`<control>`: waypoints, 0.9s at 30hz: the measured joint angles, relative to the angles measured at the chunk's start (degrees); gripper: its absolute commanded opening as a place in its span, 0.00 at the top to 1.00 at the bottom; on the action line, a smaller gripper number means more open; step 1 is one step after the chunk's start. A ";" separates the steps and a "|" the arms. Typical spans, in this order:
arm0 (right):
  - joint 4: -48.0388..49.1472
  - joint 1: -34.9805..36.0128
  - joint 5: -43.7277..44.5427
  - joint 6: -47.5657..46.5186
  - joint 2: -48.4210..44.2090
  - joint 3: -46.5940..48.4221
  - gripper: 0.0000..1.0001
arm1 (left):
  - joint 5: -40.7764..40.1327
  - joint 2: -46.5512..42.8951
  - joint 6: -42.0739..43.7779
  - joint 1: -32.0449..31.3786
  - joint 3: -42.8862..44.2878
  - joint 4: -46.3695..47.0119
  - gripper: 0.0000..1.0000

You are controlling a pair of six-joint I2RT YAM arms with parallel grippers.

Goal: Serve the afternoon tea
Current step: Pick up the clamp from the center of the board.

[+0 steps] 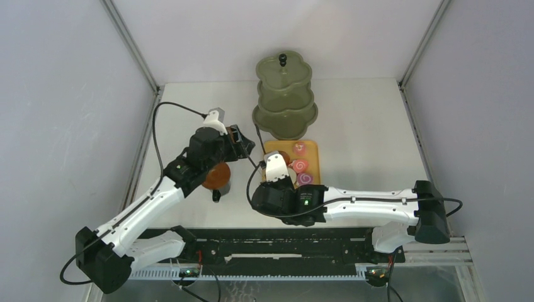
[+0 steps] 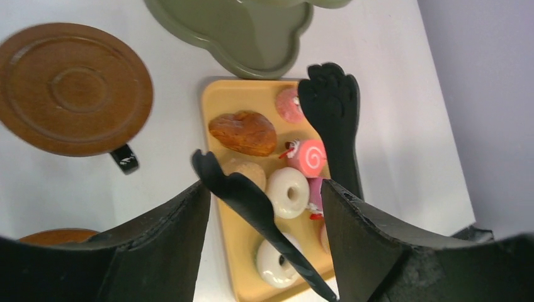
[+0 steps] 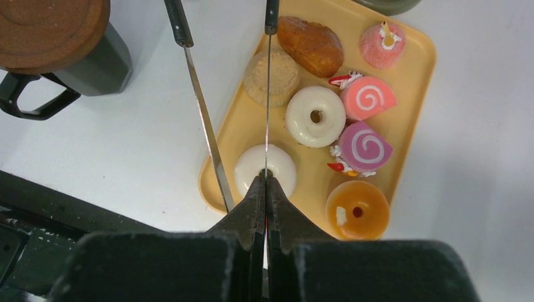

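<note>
Place: robotics lab cell
Walls: plain pale grey panels (image 1: 56,94) (three sides)
Base: black mounting rail (image 1: 283,251) edging white tabletop (image 1: 365,126)

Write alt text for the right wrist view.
The right hand pinches one thin blade of the tongs above a yellow tray of donuts, swirl cakes and buns. A dark cup capped by a brown saucer stands upper left.

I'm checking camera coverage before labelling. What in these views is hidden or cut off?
Top view: the right arm covers most of the tray, donuts included.
Top view: the left arm hides part of the cup.
Left wrist view: the top edge cuts off the stand's upper tiers.
Right wrist view: the right gripper hides where the tongs join.
</note>
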 measured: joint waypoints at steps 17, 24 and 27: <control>2.95 2.34 6.99 0.87 2.34 0.00 1.00 | 3.72 0.68 -6.64 -2.54 0.46 1.42 0.88; 3.19 1.92 7.82 3.50 3.15 -0.02 0.94 | 4.28 0.66 -9.55 -2.78 0.04 4.02 1.00; 3.08 1.27 7.74 4.28 3.15 -0.07 0.77 | 4.11 0.42 -10.10 -2.78 -0.98 5.53 1.00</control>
